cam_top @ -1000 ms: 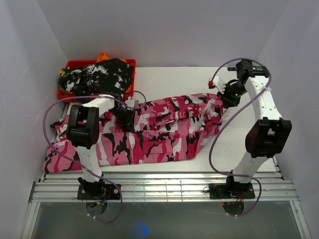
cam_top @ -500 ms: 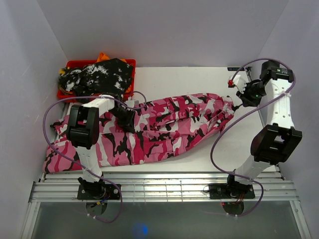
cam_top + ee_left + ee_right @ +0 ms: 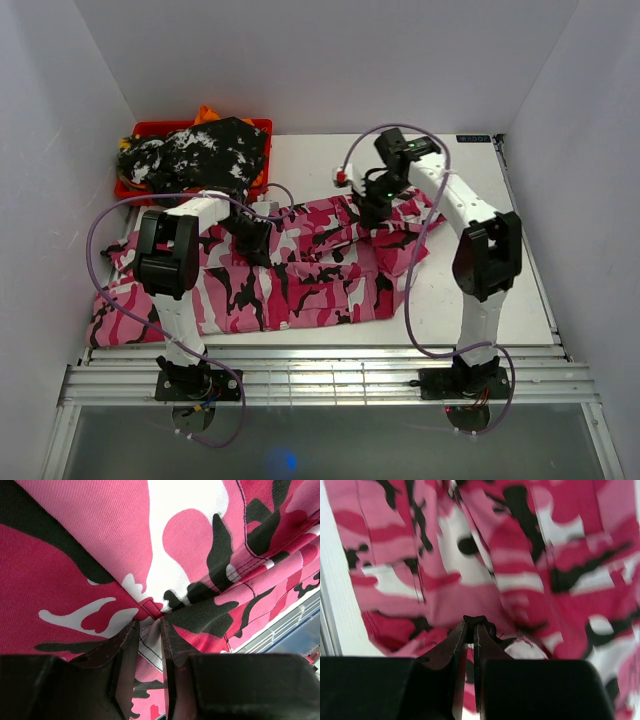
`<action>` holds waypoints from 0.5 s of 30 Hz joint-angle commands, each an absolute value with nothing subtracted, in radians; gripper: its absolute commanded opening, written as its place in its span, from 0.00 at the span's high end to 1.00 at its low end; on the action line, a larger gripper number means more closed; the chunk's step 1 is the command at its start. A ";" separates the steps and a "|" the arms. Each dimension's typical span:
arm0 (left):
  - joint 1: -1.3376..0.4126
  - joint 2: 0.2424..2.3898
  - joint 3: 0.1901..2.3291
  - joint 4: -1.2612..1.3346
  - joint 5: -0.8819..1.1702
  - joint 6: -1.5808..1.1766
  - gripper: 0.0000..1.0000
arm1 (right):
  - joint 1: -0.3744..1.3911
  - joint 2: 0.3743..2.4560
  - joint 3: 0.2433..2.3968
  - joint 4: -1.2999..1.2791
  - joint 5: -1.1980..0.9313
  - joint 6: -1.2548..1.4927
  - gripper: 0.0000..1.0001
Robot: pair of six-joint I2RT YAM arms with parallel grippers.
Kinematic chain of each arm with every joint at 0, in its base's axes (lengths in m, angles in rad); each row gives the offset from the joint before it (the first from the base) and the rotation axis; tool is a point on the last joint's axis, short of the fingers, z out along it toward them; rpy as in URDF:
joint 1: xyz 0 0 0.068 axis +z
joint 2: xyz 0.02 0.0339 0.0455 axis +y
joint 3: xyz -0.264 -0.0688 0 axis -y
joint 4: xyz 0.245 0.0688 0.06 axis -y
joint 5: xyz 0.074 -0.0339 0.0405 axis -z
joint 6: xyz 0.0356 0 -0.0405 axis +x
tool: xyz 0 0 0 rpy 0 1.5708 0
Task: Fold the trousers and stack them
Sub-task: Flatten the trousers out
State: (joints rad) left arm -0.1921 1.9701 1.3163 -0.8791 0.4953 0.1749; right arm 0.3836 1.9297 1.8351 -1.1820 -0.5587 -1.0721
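The hot-pink, white and black camouflage trousers point(image 3: 300, 285) lie across the table from the left edge to well right of the middle. My left gripper point(image 3: 252, 238) rests low on their upper left part; in the left wrist view its jaws point(image 3: 150, 635) are shut on a pinch of pale lined cloth of the trousers point(image 3: 90, 555). My right gripper point(image 3: 372, 210) hangs over the trousers' right part, holding the leg end doubled back leftward. In the right wrist view it point(image 3: 472, 625) is shut on a dark bit of hem, with the trousers point(image 3: 520, 545) blurred below.
A red bin point(image 3: 140, 128) at the back left holds a black-and-white mottled garment point(image 3: 200, 150) and something orange. Bare white table point(image 3: 470, 270) shows to the right. Metal rails point(image 3: 320, 372) run along the near edge. Walls close in on both sides.
The right arm first pulled the leg end out to the right, then swung far left, carrying it back over the trousers. The left arm has stayed put.
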 commanded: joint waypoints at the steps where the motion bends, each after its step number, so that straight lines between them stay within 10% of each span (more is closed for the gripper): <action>1: -0.206 1.979 1.273 -0.876 0.469 0.187 0.64 | 0.512 1.953 1.910 -1.083 -0.689 -0.898 0.92; 5: -0.206 1.986 1.269 -0.874 0.479 0.184 0.64 | 0.604 1.953 1.829 -1.014 -0.687 -0.865 0.89; 11: -0.206 2.002 1.305 -0.885 0.485 0.184 0.62 | 0.475 1.916 1.841 -1.045 -0.633 -0.776 0.39; 15: -0.206 2.006 1.312 -0.888 0.495 0.184 0.62 | 0.309 1.905 1.934 -1.117 -0.635 -0.720 0.30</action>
State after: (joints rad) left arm -0.1921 1.9732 1.3178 -0.8867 0.5129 0.1715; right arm 0.4408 1.9793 1.8446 -1.0721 -0.6281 -0.7963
